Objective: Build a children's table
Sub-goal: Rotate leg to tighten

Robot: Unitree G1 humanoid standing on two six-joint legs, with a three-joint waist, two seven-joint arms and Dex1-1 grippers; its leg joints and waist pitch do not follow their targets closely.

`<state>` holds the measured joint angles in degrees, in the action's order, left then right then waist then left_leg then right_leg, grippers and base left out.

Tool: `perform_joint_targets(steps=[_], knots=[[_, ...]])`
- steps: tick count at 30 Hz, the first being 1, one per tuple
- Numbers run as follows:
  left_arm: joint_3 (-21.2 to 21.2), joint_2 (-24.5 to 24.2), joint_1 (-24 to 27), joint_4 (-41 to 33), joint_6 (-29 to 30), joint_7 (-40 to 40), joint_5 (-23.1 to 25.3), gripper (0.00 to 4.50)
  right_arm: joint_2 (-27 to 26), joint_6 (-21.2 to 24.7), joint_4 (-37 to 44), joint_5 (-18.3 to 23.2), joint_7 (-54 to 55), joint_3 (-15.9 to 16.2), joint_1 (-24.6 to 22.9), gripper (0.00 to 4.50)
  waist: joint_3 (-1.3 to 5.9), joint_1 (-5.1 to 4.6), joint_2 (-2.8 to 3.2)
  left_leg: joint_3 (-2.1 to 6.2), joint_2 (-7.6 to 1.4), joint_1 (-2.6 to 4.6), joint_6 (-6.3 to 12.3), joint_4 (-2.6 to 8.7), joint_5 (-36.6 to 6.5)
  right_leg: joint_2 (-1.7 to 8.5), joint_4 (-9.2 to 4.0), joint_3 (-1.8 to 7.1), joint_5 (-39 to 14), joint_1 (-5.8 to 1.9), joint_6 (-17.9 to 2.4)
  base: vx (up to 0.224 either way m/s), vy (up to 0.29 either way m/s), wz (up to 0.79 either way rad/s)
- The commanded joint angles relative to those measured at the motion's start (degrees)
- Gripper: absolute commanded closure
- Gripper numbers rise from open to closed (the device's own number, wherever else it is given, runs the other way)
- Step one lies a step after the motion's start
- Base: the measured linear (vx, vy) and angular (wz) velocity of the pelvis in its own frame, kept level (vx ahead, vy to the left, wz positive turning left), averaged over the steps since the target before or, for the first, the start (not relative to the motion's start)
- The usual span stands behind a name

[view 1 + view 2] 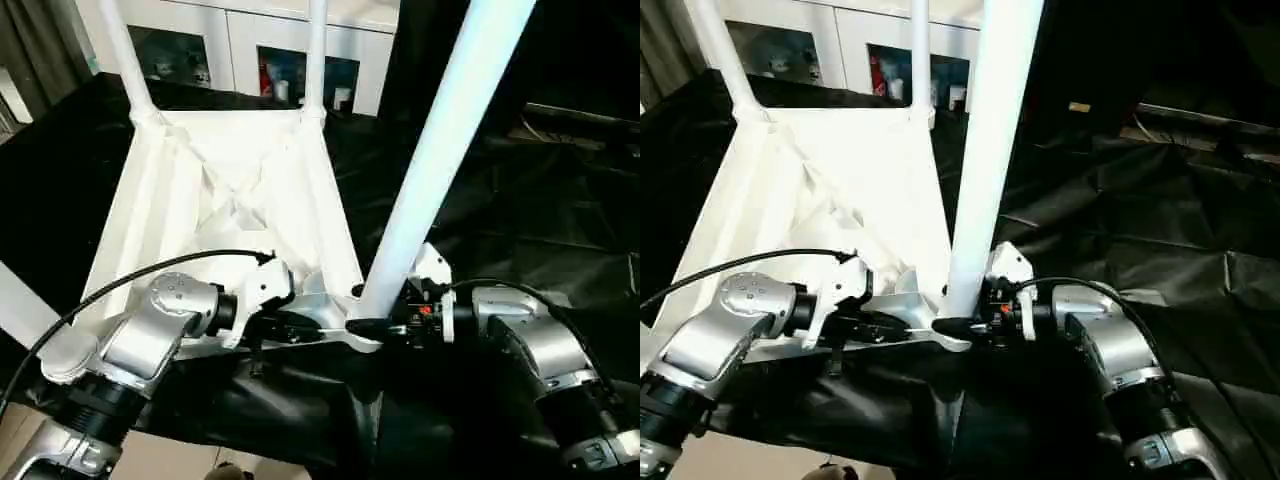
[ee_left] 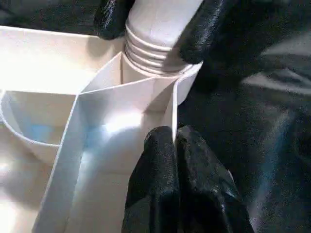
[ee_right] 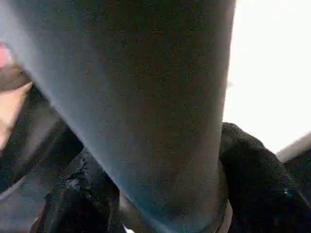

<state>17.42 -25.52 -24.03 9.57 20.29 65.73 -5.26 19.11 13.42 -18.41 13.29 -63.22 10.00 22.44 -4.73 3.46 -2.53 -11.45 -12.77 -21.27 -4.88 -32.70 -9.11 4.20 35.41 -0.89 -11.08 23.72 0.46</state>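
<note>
The children's table lies upside down on the black-draped work table, with its white rimmed top (image 1: 140, 200) facing up. Two white legs stand in the far corners (image 1: 125, 50) (image 1: 316, 50). A third leg (image 1: 440, 150) rises from the near right corner, its ribbed base (image 2: 146, 48) sitting in the socket. My right gripper (image 1: 385, 325) is shut on that leg just above the socket, one black finger (image 2: 204, 24) on each side. My left gripper (image 2: 174, 138) is shut on the top's rim wall right beside that corner.
Another white leg (image 1: 15, 300) slants across the near left edge. A white glass-door cabinet (image 1: 250, 50) stands behind the work table. Crumpled black cloth (image 1: 540, 220) covers the table to the right. The table's front edge runs just below my forearms.
</note>
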Motion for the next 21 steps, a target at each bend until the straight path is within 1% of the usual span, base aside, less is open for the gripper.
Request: perform_joint_targets(steps=[1,2,3,4,5,6,7,9,10,11,13,15,16,17,19,20,21], knots=[[-1.3,3.0,-1.0,1.8,1.3,-7.4,1.0,4.5,-2.1,-0.3,-1.1,-0.7,4.9,0.3,-0.4,1.89,3.18,-0.16,-0.14,0.07,-0.05,0.7,0.97,3.36,-13.5,2.11,-4.48,1.36,-13.1,-2.27,-11.5,0.0,0.0,0.0],[-1.6,3.8,-1.0,1.9,1.6,-8.6,1.0,4.5,-2.6,-0.5,-1.4,-0.9,6.1,0.0,-0.5,1.89,3.24,-0.16,-0.16,0.19,-0.12,0.85,0.36,3.42,-14.5,2.21,-4.66,1.37,-15.5,-2.23,-10.6,0.0,0.0,0.0],[-1.6,5.0,-1.1,2.1,2.0,-10.7,1.5,4.5,-3.9,-0.1,-2.1,-1.3,9.4,-0.7,-0.7,1.89,3.2,-0.21,-0.16,0.23,-0.12,0.85,0.23,3.47,-14.7,2.19,-4.78,1.38,-16.3,-2.18,-10.3,0.0,0.0,0.0],[-1.7,6.3,-1.2,2.6,2.5,-13.0,2.1,4.5,-5.4,-0.1,-2.8,-2.0,12.9,-1.4,-0.8,1.89,3.16,-0.29,-0.16,0.24,-0.06,0.84,-0.01,3.51,-15.3,2.15,-4.99,1.46,-17.7,-1.93,-9.4,0.0,0.0,0.0],[-1.7,7.1,-1.4,3.0,2.8,-14.3,2.5,4.5,-6.2,0.0,-3.3,-2.3,15.0,-1.7,-0.9,1.89,3.16,-0.3,-0.16,0.29,-0.11,0.91,-0.17,3.59,-15.5,2.17,-5.09,1.43,-18.1,-1.91,-9.3,0.0,0.0,0.0],[-1.8,7.7,-1.5,3.3,3.0,-15.4,2.7,4.5,-6.9,0.1,-3.6,-2.6,16.5,-2.0,-0.9,1.89,3.14,-0.35,-0.21,0.3,-0.05,0.81,-0.31,3.59,-15.4,2.1,-5.09,1.44,-18.2,-1.92,-9.0,0.0,0.0,0.0],[-2.3,10.7,-2.5,4.9,3.9,-20.4,3.9,4.5,-9.8,1.4,-4.8,-3.6,23.1,-3.3,-1.0,1.89,3.03,-0.43,-0.25,0.3,0.01,0.78,-0.59,3.68,-15.8,2.06,-5.21,1.44,-19.1,-1.81,-8.5,0.0,0.0,0.0],[-2.9,13.5,-3.4,6.3,4.6,-24.5,4.6,4.5,-12.5,2.5,-5.8,-4.8,28.7,-4.1,-0.8,1.89,3.09,-0.52,-0.29,0.38,0.12,0.96,-1.05,3.72,-16.6,2.07,-5.47,1.46,-20.9,-1.61,-7.6,0.0,0.0,0.0],[-3.0,14.5,-3.7,6.8,4.7,-25.8,4.9,4.5,-13.5,2.6,-6.2,-5.1,30.4,-4.2,-0.6,1.89,3.12,-0.48,-0.37,0.43,0.16,0.97,-0.78,3.69,-16.8,2.1,-5.51,1.43,-20.9,-1.63,-7.3,0.0,0.0,0.0],[-3.0,14.8,-3.8,6.9,4.7,-26.2,5.0,4.5,-13.8,2.6,-6.3,-5.2,30.9,-4.2,-0.6,1.89,3.02,-0.49,-0.32,0.41,0.16,0.9,-0.67,3.75,-17.0,2.07,-5.58,1.46,-21.1,-1.55,-7.1,0.0,0.0,0.0],[-2.5,16.8,-4.5,7.7,4.5,-28.0,5.6,4.5,-16.2,2.6,-6.4,-5.4,32.5,-3.4,-0.3,1.89,3.12,-0.42,-0.11,0.46,0.21,0.84,-0.34,3.78,-17.0,2.05,-5.62,1.46,-20.6,-1.54,-6.7,0.0,0.0,0.0],[-1.7,17.4,-4.7,7.8,4.0,-27.7,5.9,4.5,-17.2,2.6,-5.8,-4.5,31.6,-2.9,-0.1,1.89,3.18,-0.41,-0.09,0.48,0.2,0.74,0.04,3.85,-16.7,2.0,-5.6,1.44,-19.4,-1.67,-6.6,0.0,0.0,0.0],[-1.5,17.4,-4.7,7.6,3.8,-27.0,5.9,4.5,-17.4,2.9,-5.4,-3.8,30.6,-2.8,0.0,1.34,3.19,-0.31,-0.04,0.46,0.19,0.78,0.24,3.85,-16.7,2.03,-5.6,1.44,-18.9,-1.66,-6.6,0.0,0.0,0.0],[-1.2,17.1,-4.5,7.2,3.8,-26.2,5.8,4.5,-17.3,3.1,-4.9,-3.3,29.4,-2.7,0.0,1.2,3.2,-0.37,0.01,0.51,0.2,0.62,0.37,3.91,-16.4,2.01,-5.49,1.42,-18.1,-1.76,-6.7,0.0,0.0,0.0],[-0.8,16.3,-4.1,6.6,3.7,-24.8,5.7,4.5,-16.6,3.6,-4.0,-2.9,27.3,-2.3,-0.1,1.14,3.19,-0.37,0.04,0.47,0.2,0.61,0.52,3.91,-16.5,2.0,-5.5,1.44,-17.7,-1.75,-6.9,0.0,0.0,0.0],[-0.8,16.3,-4.1,6.6,3.7,-24.8,5.7,4.5,-16.6,3.6,-4.0,-2.9,27.3,-2.3,-0.1,1.02,3.16,-0.39,0.03,0.49,0.21,0.55,0.55,3.95,-16.7,2.0,-5.52,1.41,-17.9,-1.79,-6.9,0.0,0.0,0.0],[-0.6,15.7,-3.7,6.2,3.4,-23.7,5.6,4.5,-15.7,3.7,-3.2,-2.9,25.7,-1.7,-0.2,0.9,3.18,-0.33,0.07,0.52,0.18,0.64,0.57,3.98,-17.1,2.06,-5.62,1.41,-18.6,-1.77,-6.8,0.0,0.0,0.0]])
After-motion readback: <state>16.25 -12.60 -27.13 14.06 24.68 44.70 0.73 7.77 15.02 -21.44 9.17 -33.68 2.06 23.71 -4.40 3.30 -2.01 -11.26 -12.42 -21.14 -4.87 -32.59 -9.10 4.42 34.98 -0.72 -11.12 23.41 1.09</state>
